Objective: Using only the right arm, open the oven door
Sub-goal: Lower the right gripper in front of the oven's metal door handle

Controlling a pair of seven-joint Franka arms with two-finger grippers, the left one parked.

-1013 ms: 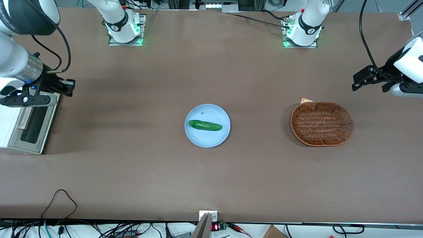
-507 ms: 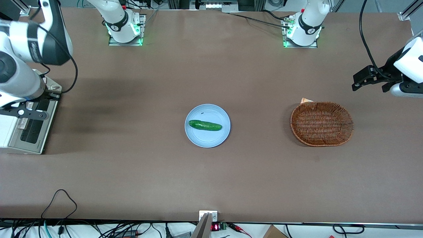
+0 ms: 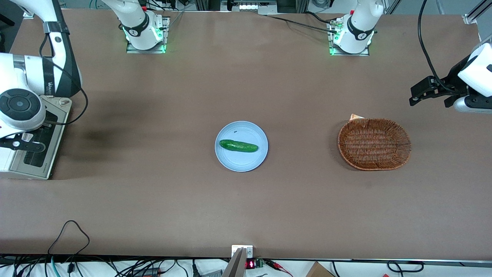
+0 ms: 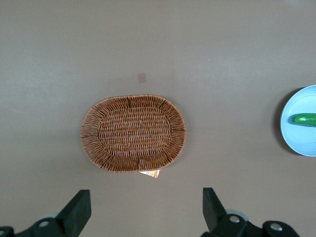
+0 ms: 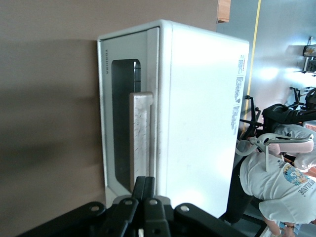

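The oven door (image 5: 127, 118) sits shut against the white oven (image 3: 23, 154) at the working arm's end of the table — the right arm's gripper (image 5: 146, 190) hangs above it, fingers pressed together at the bar handle (image 5: 139, 140) — well apart from the blue plate (image 3: 230, 161).

The right arm (image 3: 23, 96) bends low, its hand (image 5: 144, 190) with fingers pressed together.

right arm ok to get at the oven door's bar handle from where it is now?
Probably yes. In the wrist view the right arm's black two-finger tool sits right at one end of the silver-grey bar handle on the still-closed glass-windowed door of the white toaster oven, with nothing between them.
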